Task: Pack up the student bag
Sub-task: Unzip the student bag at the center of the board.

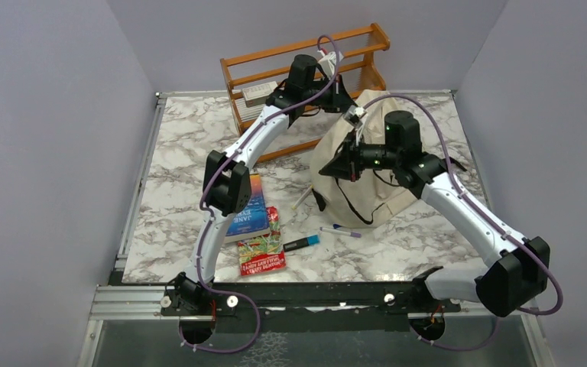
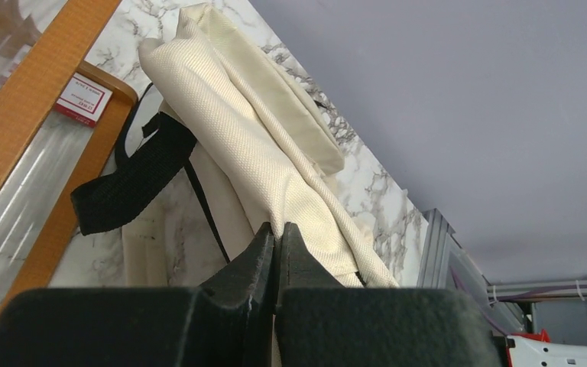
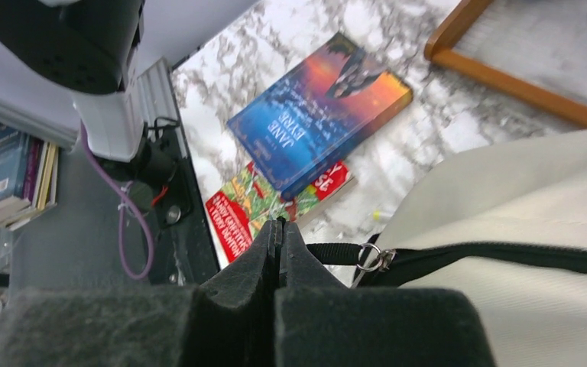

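Pale lilac walls [image 1: 46, 115] close in a marble-patterned table [image 1: 183, 153], with a wooden rack [image 1: 306, 50] standing at its far edge. The student bag [image 1: 394, 202], cream with black straps, sits slumped on the right half of the table, just in front of the rack. The left gripper [image 2: 277, 229] reaches over its top, jaws pinched together on a fold of the cream fabric. The right gripper [image 3: 279, 225] comes in at the bag's near-left side, jaws clamped on the black zipper pull [image 3: 332, 252], whose metal ring shows just past the fingertips. To the left of the bag lie a blue book [image 1: 252, 210] and a red and green paperback, overlapping. A marker [image 1: 300, 244] and a pen [image 1: 342, 229] lie near the bag's front.
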